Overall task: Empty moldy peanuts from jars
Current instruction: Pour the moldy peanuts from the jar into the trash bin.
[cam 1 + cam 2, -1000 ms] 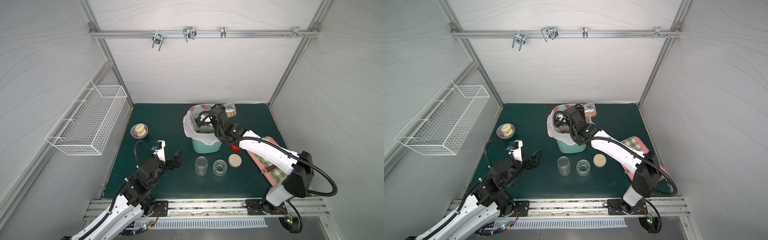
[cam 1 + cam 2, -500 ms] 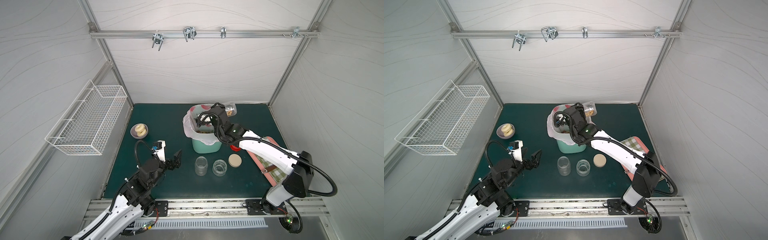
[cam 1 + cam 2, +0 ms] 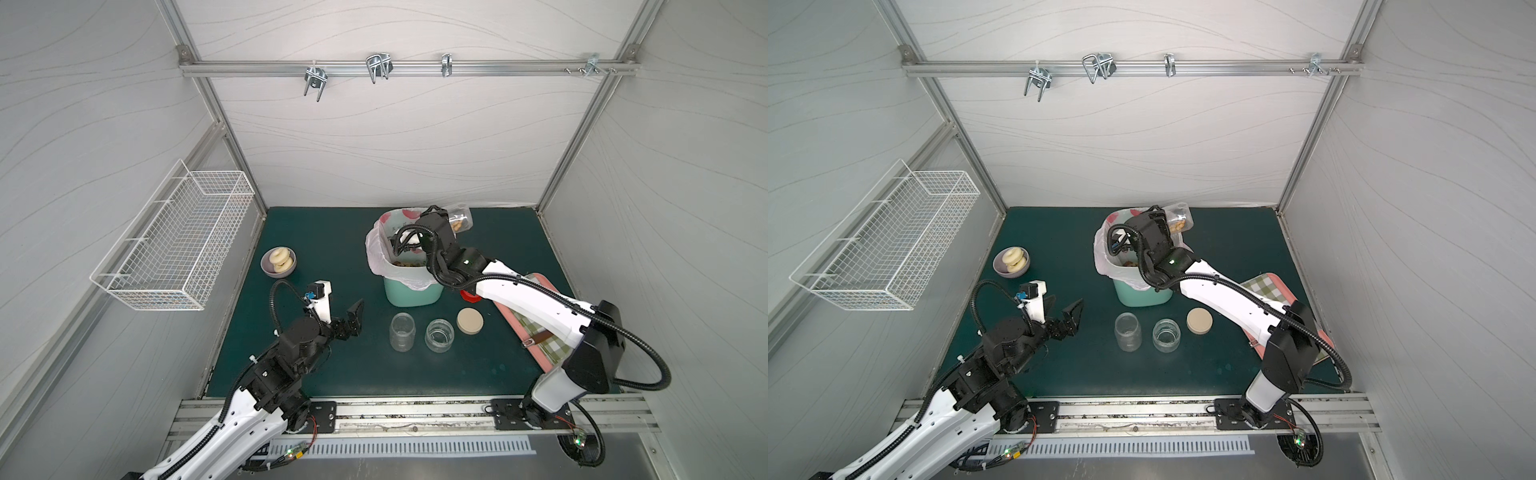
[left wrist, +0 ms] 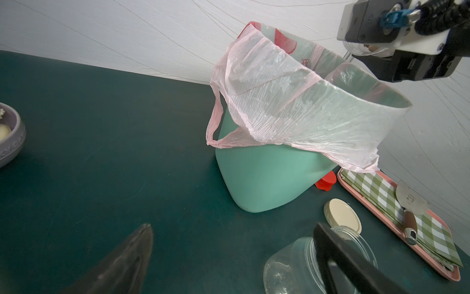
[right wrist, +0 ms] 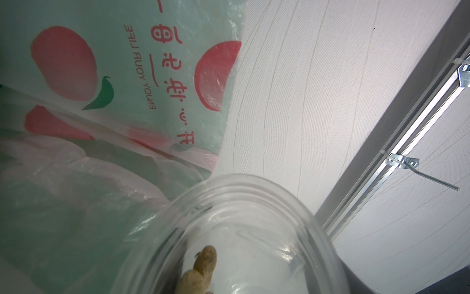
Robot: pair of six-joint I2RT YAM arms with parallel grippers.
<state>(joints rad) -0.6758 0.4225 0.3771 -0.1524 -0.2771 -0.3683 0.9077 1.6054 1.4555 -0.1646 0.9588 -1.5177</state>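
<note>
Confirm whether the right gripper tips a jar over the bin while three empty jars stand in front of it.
Two empty jars stand there, not three: the taller jar and the squat jar, seen in both top views. The rest holds.

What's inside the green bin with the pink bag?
Some tan peanuts lie inside the bin. The right arm hangs over the opening and covers the rest, so I can't tell how many there are.

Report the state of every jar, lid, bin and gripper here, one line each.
held jar: tipped sideways above the bin, peanuts inside.
tall jar: upright, open, looks empty.
squat jar: upright, open, looks empty.
beige lid: off, flat on mat.
red lid: off, beside bin.
bin: bag-lined, peanuts inside.
left gripper: open, empty.
right gripper: shut on held jar.
</note>
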